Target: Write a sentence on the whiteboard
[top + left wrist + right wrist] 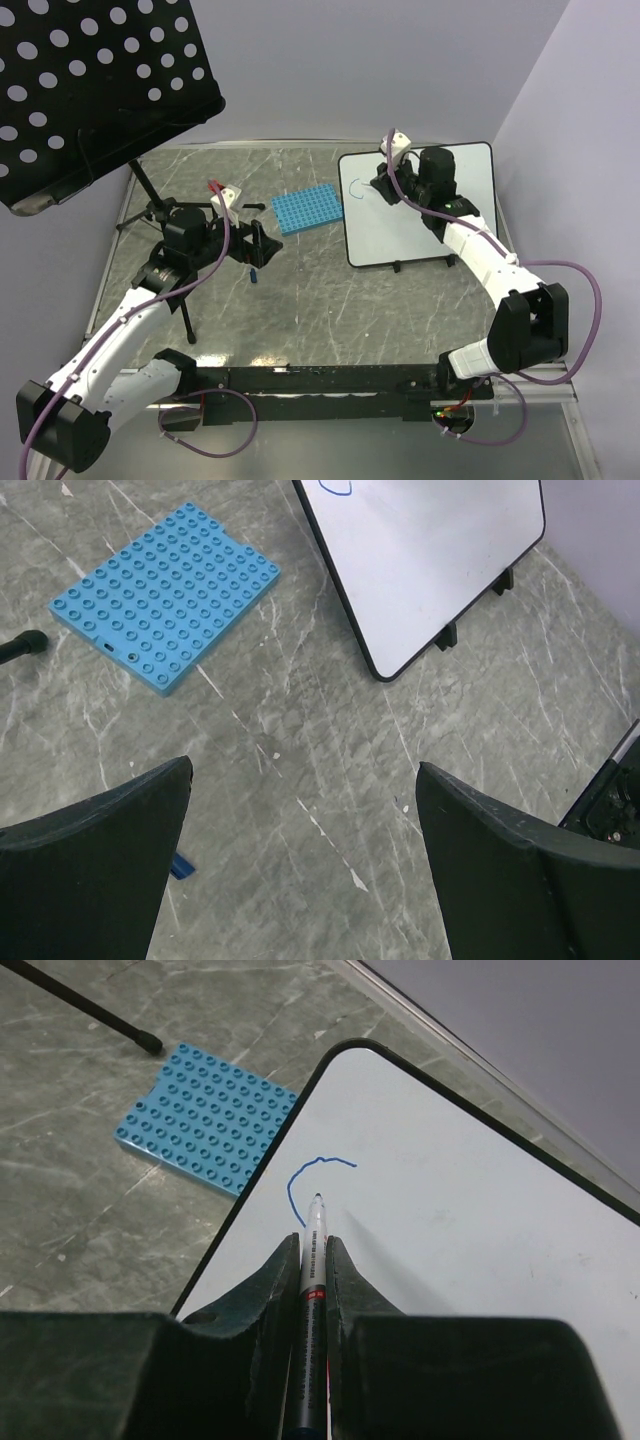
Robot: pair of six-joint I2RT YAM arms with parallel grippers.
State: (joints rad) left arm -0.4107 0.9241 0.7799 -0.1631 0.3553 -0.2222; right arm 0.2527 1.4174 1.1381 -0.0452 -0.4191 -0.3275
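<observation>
The whiteboard (405, 235) stands tilted at the back right of the table; it also shows in the left wrist view (430, 570) and the right wrist view (470, 1240). Of the sentence, only one blue curved stroke (297, 1182) is on the board, near its upper left corner (355, 190). My right gripper (313, 1240) is shut on a white marker (314, 1290), and the marker's tip sits at the board just right of the stroke. My left gripper (300, 770) hangs open over the bare table left of the board (255, 250), with nothing between its fingers.
A light blue studded plate (307, 210) lies flat just left of the whiteboard. A black perforated music stand (90, 80) on a tripod overhangs the back left. A small dark blue piece (180, 865) lies on the table under the left gripper. Walls close the back and right.
</observation>
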